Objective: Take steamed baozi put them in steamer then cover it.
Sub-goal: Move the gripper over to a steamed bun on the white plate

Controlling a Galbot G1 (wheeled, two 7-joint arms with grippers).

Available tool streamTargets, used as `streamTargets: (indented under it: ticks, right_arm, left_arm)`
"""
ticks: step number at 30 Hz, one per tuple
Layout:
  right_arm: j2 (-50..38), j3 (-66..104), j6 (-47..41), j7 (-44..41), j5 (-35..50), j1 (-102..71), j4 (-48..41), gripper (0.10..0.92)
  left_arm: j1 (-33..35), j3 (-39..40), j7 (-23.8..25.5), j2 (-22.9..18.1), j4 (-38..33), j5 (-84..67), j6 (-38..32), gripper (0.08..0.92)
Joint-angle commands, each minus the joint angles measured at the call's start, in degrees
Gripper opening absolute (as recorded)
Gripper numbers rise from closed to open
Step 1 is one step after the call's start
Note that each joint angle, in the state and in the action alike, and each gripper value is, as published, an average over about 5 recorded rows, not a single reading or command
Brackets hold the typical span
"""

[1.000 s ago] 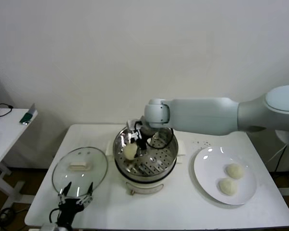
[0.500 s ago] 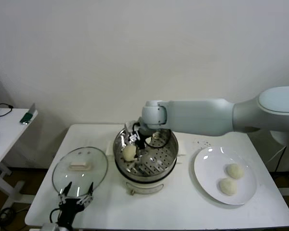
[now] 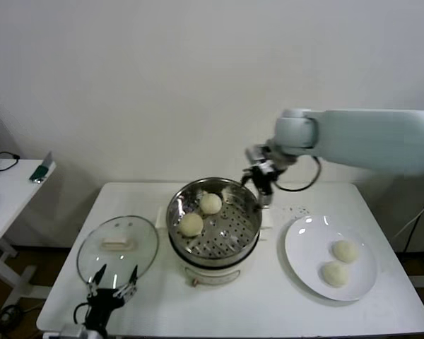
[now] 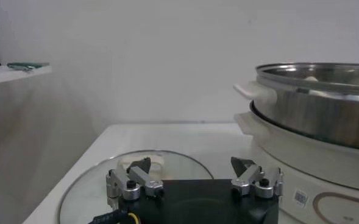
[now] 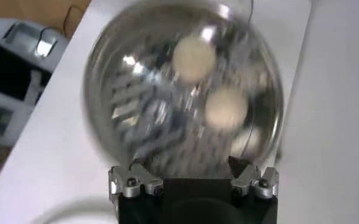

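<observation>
Now two baozi (image 3: 201,214) sit in the steamer (image 3: 213,248); two remain on the plate (image 3: 297,263), to the robot's right. Right gripper (image 3: 261,178), jaws wide and empty, hangs above the steamer's far right rim, nearer them. Left gripper (image 3: 112,288) waits wide open by the glass lid (image 3: 117,244).

Table (image 3: 268,311): steamer (image 3: 213,244), lid (image 3: 117,246), plate (image 3: 302,263).

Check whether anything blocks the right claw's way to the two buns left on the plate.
Nothing visible does. The right claw hangs open above the far rim of the round shiny steel steamer; bare tabletop lies between it and the flat white plate holding two pale cream buns.
</observation>
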Motion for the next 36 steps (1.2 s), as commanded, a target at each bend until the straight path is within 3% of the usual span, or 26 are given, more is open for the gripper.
streamTargets:
  ticks: [1, 9, 18, 36]
  right_arm:
    - [-24.1, -21.2, 3.3, -3.6, -9.9, 10.5, 9.5, 0.823]
    - [-32.8, -10.5, 0.5, 1.4, -19.3, -8.7, 9.5, 0.823]
    - [-32.2, 10.8, -1.5, 4.0, -25.7, -32.1, 3.3, 0.823]
    - [-27.7, 18.0, -2.7, 5.4, -28.7, -40.0, -2.0, 0.823]
  left_arm:
    - [-0.2, 0.0, 0.1, -0.2, -0.3, 0.0, 0.2, 0.823]
    - [-0.3, -0.1, 0.0, -0.7, -0.4, -0.1, 0.0, 0.823]
    - [0.2, -0.1, 0.0, -1.1, -0.4, 0.0, -0.3, 0.823]
    - [0.3, 0.2, 0.0, -1.2, 0.0, 0.4, -0.4, 0.823]
